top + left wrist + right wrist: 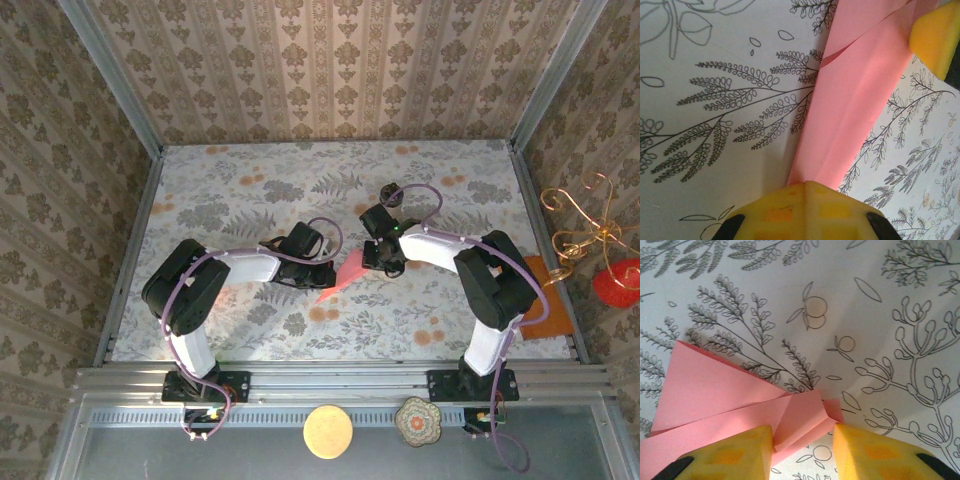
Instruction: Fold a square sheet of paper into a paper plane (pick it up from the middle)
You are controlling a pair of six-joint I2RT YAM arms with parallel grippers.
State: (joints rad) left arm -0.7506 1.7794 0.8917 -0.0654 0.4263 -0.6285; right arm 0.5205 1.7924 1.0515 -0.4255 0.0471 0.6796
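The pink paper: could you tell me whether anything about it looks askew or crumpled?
Yes: the end of the paper plane by the right gripper is bunched into small, uneven overlapping flaps instead of one clean crease. The left gripper pinches its narrow end.

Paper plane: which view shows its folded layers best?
Right wrist: the paper plane lies close, overlapping layers sharp, between the right fingers. Left wrist shows a long creased strip running from the left fingers. Top external shows it as a small pink wedge.
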